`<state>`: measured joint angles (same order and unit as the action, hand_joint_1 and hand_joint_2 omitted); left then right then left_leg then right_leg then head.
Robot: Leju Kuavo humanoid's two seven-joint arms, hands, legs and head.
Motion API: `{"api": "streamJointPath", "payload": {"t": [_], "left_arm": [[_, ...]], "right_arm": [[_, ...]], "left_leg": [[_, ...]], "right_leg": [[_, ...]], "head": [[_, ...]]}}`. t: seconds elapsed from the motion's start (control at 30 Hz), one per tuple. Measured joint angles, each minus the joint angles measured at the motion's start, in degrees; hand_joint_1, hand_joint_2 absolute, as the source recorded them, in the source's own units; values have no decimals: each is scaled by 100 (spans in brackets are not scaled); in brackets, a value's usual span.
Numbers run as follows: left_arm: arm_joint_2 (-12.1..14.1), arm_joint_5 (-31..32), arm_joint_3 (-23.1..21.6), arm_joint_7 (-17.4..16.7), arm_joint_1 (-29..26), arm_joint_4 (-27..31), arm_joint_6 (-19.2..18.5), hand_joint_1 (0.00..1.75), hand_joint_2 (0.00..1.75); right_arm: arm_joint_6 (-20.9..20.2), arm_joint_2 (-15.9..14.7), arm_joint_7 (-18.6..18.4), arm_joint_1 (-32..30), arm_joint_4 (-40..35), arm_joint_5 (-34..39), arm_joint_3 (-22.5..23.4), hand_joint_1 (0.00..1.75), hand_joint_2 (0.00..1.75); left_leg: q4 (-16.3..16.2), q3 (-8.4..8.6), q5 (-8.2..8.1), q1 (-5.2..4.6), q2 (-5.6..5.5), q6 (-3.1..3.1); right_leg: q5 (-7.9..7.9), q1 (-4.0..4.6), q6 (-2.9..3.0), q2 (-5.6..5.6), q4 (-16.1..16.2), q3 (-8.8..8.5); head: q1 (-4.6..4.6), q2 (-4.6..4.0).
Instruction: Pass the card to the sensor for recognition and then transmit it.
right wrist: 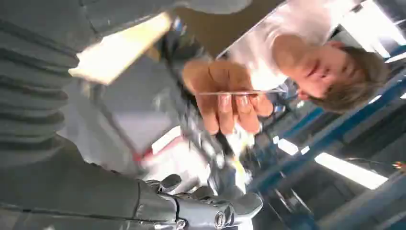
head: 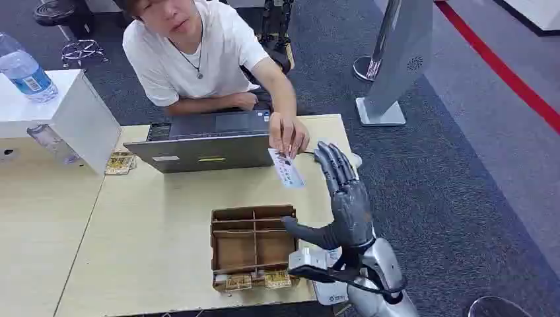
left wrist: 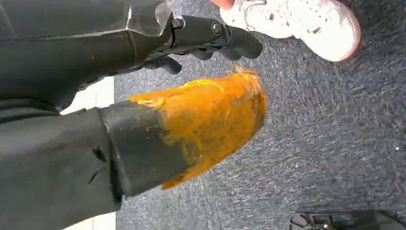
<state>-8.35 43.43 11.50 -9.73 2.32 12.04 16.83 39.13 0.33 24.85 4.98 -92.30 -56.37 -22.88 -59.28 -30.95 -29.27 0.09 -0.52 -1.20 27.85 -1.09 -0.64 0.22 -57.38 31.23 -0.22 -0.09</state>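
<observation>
A person's hand (head: 288,135) holds a white card (head: 285,168) with blue print above the wooden table (head: 158,224), just in front of the laptop. My right hand (head: 343,195) is raised to the right of the card, fingers spread and thumb out, with a small gap to the card and nothing in it. The right wrist view shows the card (right wrist: 239,92) edge-on in the person's fingers, beyond my fingertips (right wrist: 206,213). My left hand (left wrist: 210,40) hangs over the grey carpet with its fingers loosely stretched and holds nothing.
A grey laptop (head: 205,142) sits in front of the seated person. A divided cardboard box (head: 253,244) lies near the table's front edge. A small white object (head: 355,160) is at the table's right edge. At the left, a water bottle (head: 23,72) stands on a white box (head: 79,112).
</observation>
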Motion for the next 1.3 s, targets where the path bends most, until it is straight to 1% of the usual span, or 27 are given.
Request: {"api": "streamJointPath", "payload": {"t": [0.07,0.1,0.2,0.23,0.37,0.4,0.47,0.67,1.0,1.3], "left_arm": [[-4,46,0,-2,0,0,-20,0,0],[-7,64,0,-7,1,0,-31,0,0],[-24,136,0,-37,-2,0,-52,0,0],[-26,146,0,-37,-2,0,-55,0,0],[-39,219,2,-52,-2,0,-68,0,0],[-42,219,4,-55,-1,0,-70,0,0],[-46,230,11,-57,-2,0,-70,0,0],[-72,232,39,-59,-3,0,-111,0,0],[-155,232,57,-33,-2,0,-122,0,0],[-195,234,136,-9,-1,0,-122,0,0]], "right_arm": [[30,187,118,-3,24,-901,180,0,175],[30,273,162,-5,33,-1186,267,0,175],[37,533,110,-4,4,-2095,587,0,175],[39,581,-11,-2,-20,-2294,667,0,175],[39,610,-1081,49,-131,-3193,697,0,175],[41,603,-1299,67,-151,-3244,675,0,175],[41,546,-1541,119,-177,-3261,625,0,175],[41,302,-1855,266,-201,-3261,461,0,175],[41,39,-2055,391,-203,-3261,271,0,175],[41,-127,-2146,443,-203,-3261,203,0,175]], "left_leg": [[0,0,0,0,0,0],[0,0,0,0,0,0],[0,-1,0,0,-1,0],[0,-2,0,0,-1,0],[0,-2,1,0,0,-2],[0,-2,2,-1,0,-2],[-1,-2,2,-1,0,-2],[-1,-1,2,-1,-1,-2],[-1,-1,2,0,0,-2],[-1,-2,2,-1,-1,-2]], "right_leg": [[0,0,0,0,0,0],[0,0,0,0,0,1],[0,0,0,-1,0,1],[0,0,0,-1,0,1],[-1,-1,0,1,0,1],[-1,-1,-1,0,0,1],[-1,-1,-1,0,0,0],[-1,0,-1,0,0,1],[-1,0,-1,0,0,1],[-1,0,-1,0,0,1]], "head": [[-2,0],[-2,0],[-2,0],[0,0],[-2,0],[0,0],[0,0],[0,0],[-2,0],[-2,0]]}}
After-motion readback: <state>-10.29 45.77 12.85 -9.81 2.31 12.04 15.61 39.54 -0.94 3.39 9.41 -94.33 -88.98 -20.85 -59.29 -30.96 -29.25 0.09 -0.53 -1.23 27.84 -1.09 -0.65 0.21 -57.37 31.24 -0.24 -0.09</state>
